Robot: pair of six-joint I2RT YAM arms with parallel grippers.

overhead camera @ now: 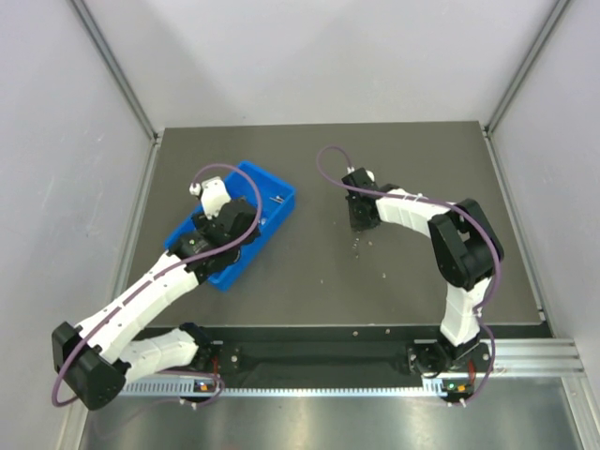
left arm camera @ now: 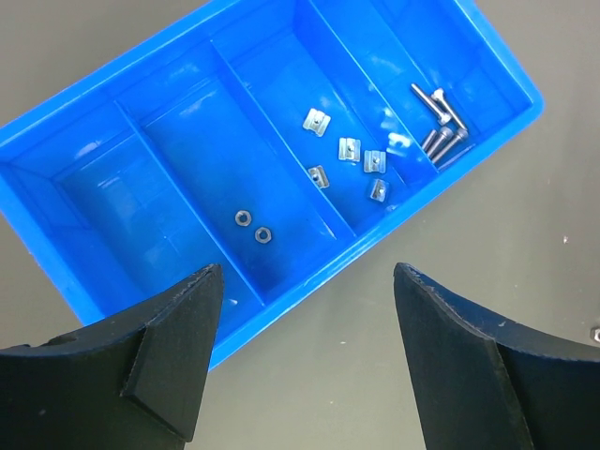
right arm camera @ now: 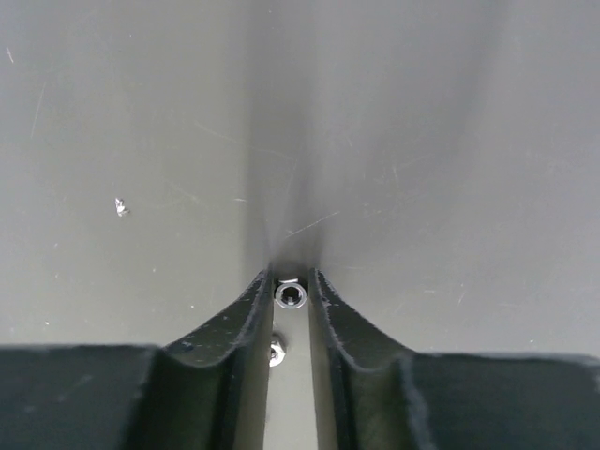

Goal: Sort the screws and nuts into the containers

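Note:
The blue tray [left arm camera: 309, 281] lies at the table's left, also seen from above [overhead camera: 211, 272]. Its end compartment holds several screws [left arm camera: 439, 120]. The adjoining one holds several squarish nuts [left arm camera: 349, 148], and the one after it two ring-shaped nuts [left arm camera: 251, 225]. My left gripper [left arm camera: 307, 281] hangs open over the tray's long edge, nothing between its fingers. At mid-table my right gripper [right arm camera: 292, 286] [overhead camera: 361, 225] points down at the surface. Its fingertips are shut on a small ring-shaped nut. A loose nut [right arm camera: 276, 352] lies by its left finger [right arm camera: 246, 323].
A few loose silver pieces [overhead camera: 358, 244] lie on the dark table just before the right gripper, and one more [overhead camera: 382, 276] nearer the front. Another small speck [right arm camera: 120, 206] lies to the left in the right wrist view. Grey walls enclose the table on three sides.

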